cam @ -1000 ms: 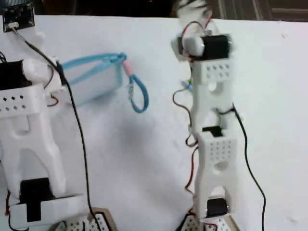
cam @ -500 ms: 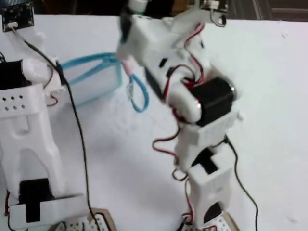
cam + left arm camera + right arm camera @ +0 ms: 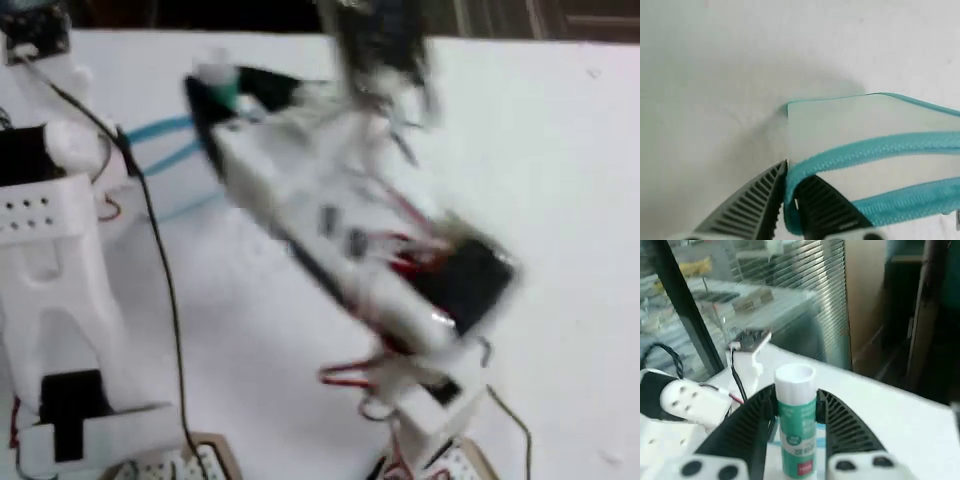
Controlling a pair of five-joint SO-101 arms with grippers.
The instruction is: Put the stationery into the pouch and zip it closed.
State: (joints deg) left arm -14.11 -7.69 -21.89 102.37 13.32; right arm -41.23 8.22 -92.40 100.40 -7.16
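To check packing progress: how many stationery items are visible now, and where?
1. A glue stick is held in the right gripper, close to the pouch, whose zipper end the left gripper pinches. Others may be hidden behind the arm.

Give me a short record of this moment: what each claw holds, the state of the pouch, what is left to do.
left claw: shut on the zipper edge of the pouch, at one end
right claw: shut on a glue stick, white top past the fingertips
pouch: clear, teal zipper open, lying on the white table
left to do: glue stick not yet inside, zipper not closed
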